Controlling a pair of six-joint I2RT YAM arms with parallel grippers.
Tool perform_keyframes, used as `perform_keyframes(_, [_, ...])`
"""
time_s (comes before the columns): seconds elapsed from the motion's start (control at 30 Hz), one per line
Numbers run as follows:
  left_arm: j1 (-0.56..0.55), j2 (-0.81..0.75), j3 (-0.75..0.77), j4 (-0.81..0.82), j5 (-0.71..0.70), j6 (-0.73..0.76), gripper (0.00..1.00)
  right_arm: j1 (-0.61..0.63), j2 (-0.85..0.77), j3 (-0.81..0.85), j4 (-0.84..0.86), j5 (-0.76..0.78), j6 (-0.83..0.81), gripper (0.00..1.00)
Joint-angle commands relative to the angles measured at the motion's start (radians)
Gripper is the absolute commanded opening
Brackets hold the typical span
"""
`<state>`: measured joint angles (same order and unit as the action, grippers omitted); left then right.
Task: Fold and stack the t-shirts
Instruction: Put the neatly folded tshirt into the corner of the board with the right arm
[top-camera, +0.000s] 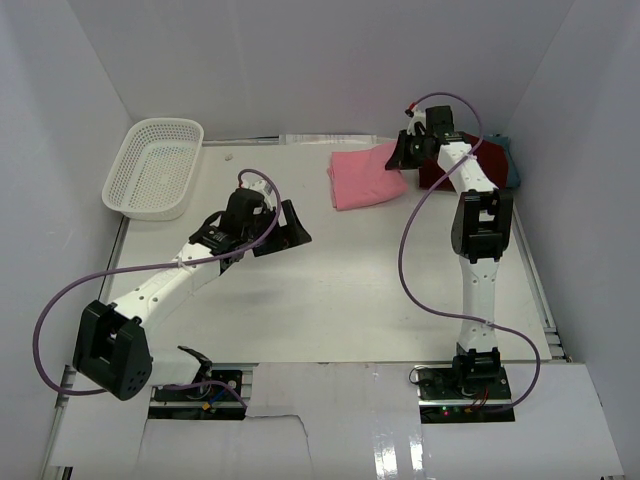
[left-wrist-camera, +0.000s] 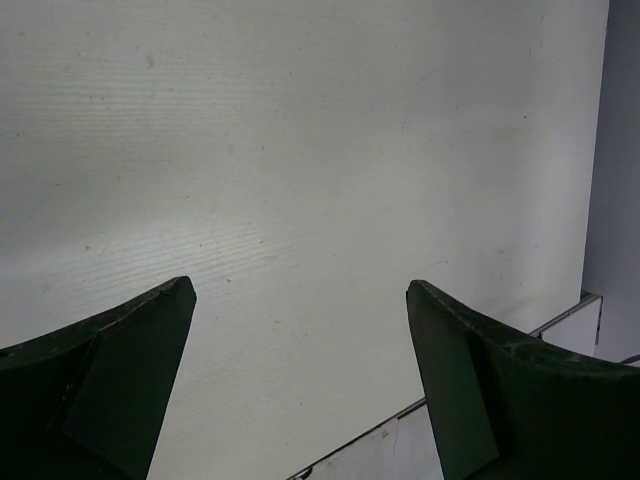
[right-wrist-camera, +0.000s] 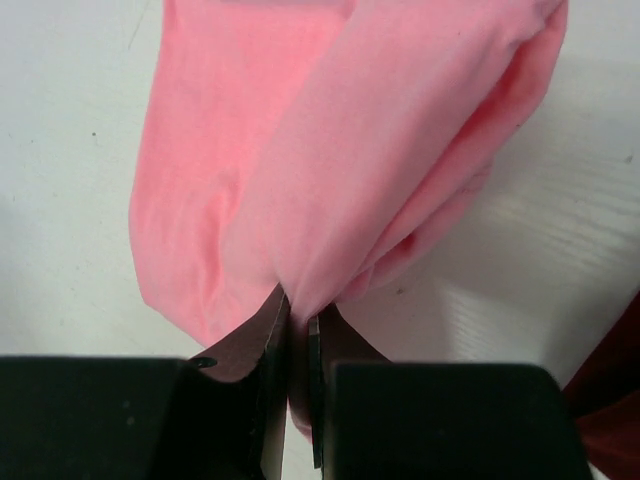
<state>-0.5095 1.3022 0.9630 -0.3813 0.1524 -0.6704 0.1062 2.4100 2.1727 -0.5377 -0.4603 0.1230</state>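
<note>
We are viewing the whole table (top-camera: 330, 290) from above and behind, and close-up from both wrists, the right one sharing the pink shirt (top-camera: 360, 180).

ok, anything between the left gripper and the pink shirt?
Nothing. In the top view only bare white table separates the open left gripper from the pink shirt, whose far edge the right gripper pinches.
</note>
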Motion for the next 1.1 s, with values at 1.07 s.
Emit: perform_keyframes(1.07, [0.003,0.121,0.043,0.019,0.015,-0.021,0.98,-0.298,-0.057,0.217,0.137,-0.024,-0.045,0.08])
